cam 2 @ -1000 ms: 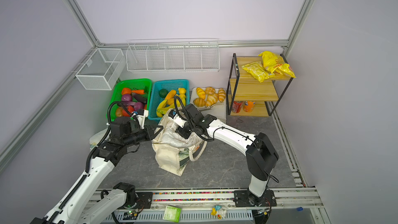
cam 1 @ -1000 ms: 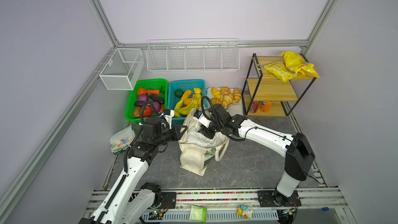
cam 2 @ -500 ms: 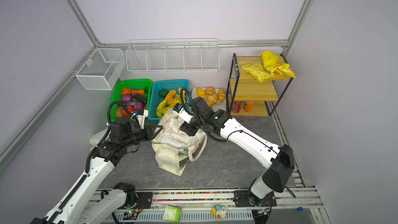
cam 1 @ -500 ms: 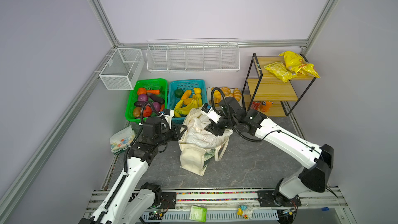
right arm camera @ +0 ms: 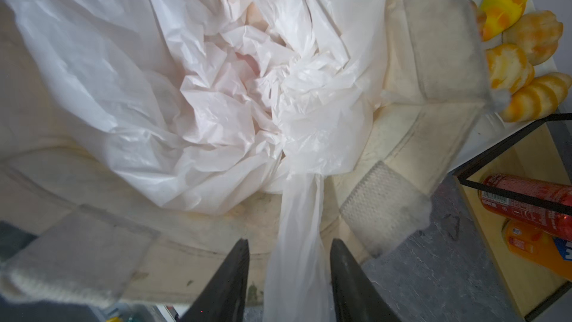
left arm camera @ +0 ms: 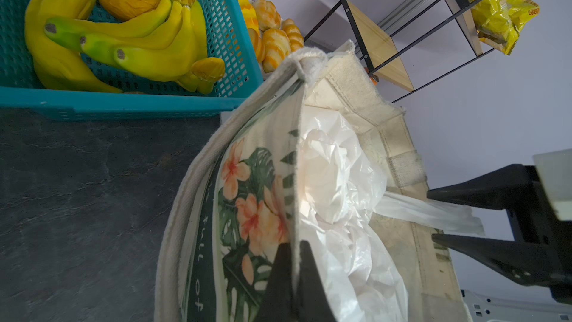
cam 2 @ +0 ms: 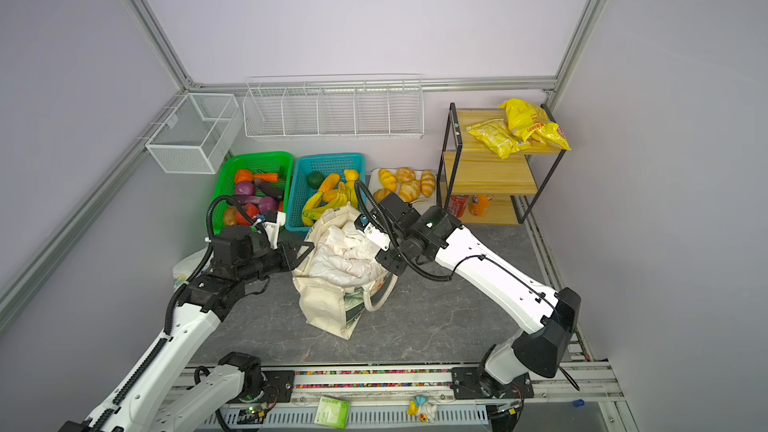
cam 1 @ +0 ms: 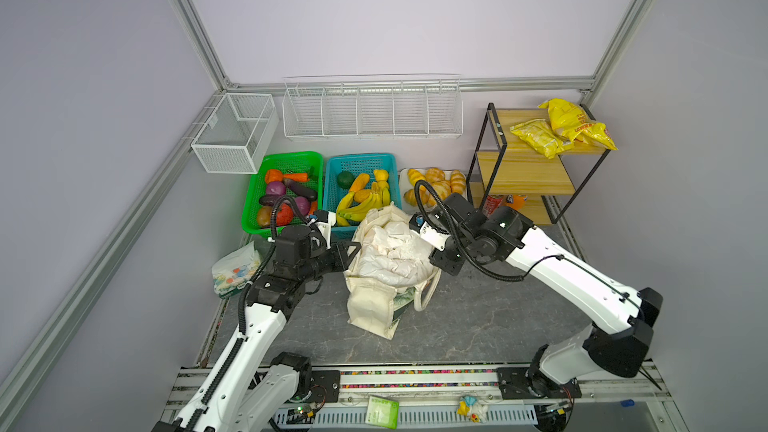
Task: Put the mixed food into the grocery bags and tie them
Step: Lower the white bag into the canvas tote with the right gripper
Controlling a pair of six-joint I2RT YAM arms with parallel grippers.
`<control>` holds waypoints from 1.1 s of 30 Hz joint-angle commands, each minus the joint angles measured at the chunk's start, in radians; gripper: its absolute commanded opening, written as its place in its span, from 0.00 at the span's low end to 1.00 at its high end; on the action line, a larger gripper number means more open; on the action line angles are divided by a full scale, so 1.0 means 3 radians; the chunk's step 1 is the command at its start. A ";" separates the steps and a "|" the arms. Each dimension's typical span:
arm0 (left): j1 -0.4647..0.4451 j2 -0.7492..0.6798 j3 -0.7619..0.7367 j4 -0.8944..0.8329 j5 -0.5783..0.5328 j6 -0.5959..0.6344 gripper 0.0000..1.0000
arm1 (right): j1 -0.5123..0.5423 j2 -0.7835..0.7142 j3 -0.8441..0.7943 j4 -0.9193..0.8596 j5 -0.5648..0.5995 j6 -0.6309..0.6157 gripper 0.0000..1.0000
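Here plastic bag's handle stretches lengthwise between spread right fingers; left fingers pinch tote rim.

The right pincer has been drawn back from over the middle of the canvas tote to its right rim. The right arm has been folded back and its elbow raised. A strip of the plastic bag is now seen between the parted fingers.
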 commanded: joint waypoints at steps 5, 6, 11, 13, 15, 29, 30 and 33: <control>0.0010 -0.0080 -0.0015 0.0132 -0.0046 0.0062 0.00 | 0.0039 0.0188 0.0056 -0.0098 0.0093 -0.0064 0.24; 0.0010 -0.0080 -0.0020 0.0139 -0.0041 0.0060 0.00 | 0.0045 0.0230 0.0075 -0.0070 0.0065 -0.0074 0.23; 0.0010 -0.0016 -0.0033 0.0215 0.0093 0.0060 0.00 | 0.0119 0.0541 0.0324 -0.0012 0.0032 -0.0134 0.21; 0.0010 0.0002 -0.0043 0.0229 0.0126 0.0060 0.00 | 0.0127 0.0681 0.0402 0.0033 0.0008 -0.0158 0.21; 0.0010 0.0003 -0.0055 0.0241 0.0124 0.0055 0.00 | 0.0133 0.0799 0.0441 0.0083 -0.0041 -0.0173 0.21; 0.0010 -0.0003 -0.0090 0.0278 0.0089 0.0041 0.00 | 0.0038 0.0802 -0.0059 0.0845 -0.0556 -0.0162 0.33; 0.0010 -0.0008 -0.0091 0.0282 0.0090 0.0040 0.00 | 0.0031 0.0703 -0.0097 0.0903 -0.0595 -0.0168 0.36; 0.0010 -0.0018 -0.0090 0.0284 0.0085 0.0050 0.00 | 0.0018 0.0421 -0.0224 0.1125 -0.0732 -0.0166 0.45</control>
